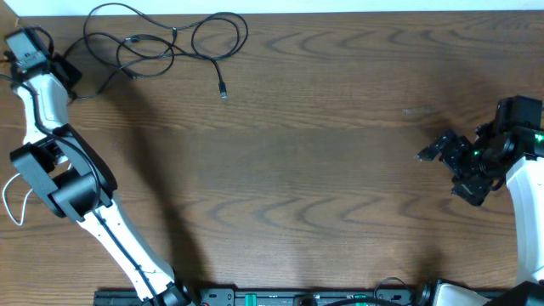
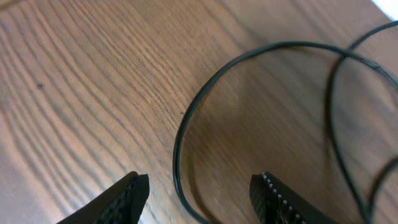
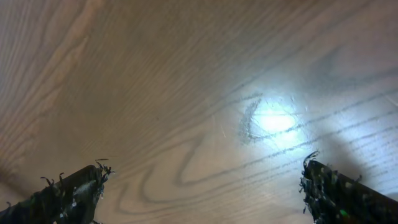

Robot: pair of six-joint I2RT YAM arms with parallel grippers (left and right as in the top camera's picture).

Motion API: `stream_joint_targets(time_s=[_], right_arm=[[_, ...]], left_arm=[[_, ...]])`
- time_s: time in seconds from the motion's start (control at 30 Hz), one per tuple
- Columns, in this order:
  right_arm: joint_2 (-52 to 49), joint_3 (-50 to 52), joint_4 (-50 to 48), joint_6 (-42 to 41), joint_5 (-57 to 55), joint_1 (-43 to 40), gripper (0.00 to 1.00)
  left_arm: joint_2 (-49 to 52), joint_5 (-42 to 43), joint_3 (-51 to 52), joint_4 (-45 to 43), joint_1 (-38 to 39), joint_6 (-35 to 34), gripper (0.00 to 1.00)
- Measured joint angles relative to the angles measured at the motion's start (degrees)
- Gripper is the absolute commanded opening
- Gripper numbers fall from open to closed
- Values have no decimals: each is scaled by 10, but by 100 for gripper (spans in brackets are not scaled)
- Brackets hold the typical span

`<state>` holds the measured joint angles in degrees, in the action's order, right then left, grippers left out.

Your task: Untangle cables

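Thin black cables (image 1: 161, 41) lie in tangled loops at the table's far left, and one plug end (image 1: 223, 92) trails toward the middle. My left gripper (image 1: 75, 85) is at the left edge of the tangle. In the left wrist view it (image 2: 201, 182) is open, low over the wood, with a curved black cable loop (image 2: 186, 118) running between its fingers and a second strand (image 2: 336, 143) to the right. A thin white cord loop (image 1: 12, 200) shows at the left edge, partly hidden by the left arm. My right gripper (image 1: 429, 153) is open and empty at the far right, over bare wood (image 3: 202, 171).
The brown wooden table (image 1: 306, 170) fills the view. The left arm's white links (image 1: 76, 183) stretch along the left side. A black rail (image 1: 297, 297) runs along the front edge.
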<state>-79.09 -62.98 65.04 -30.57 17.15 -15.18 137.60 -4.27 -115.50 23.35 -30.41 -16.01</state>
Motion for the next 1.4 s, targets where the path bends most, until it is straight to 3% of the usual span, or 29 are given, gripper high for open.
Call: stream_joint_targets(time_s=[0.4, 0.53, 0.63, 0.77, 0.8, 1.13, 1.4], right_arm=[[0, 0, 1, 0, 0, 0, 99], [0, 0, 8, 0, -1, 0, 99], [0, 0, 10, 0, -2, 0, 99], [0, 0, 12, 0, -2, 0, 99], [0, 0, 12, 0, -2, 0, 99], [0, 0, 16, 0, -2, 0, 99], [0, 0, 17, 0, -2, 0, 99]], left_arm=[[27, 3, 0, -28, -10, 0, 57], [53, 6, 0, -29, -11, 0, 51], [63, 7, 0, -37, -11, 5, 39], [63, 9, 0, -41, -11, 9, 9], [63, 10, 0, -41, -11, 10, 8], [44, 10, 0, -14, -11, 9, 7], [-149, 16, 8, 17, 2, 9, 7]])
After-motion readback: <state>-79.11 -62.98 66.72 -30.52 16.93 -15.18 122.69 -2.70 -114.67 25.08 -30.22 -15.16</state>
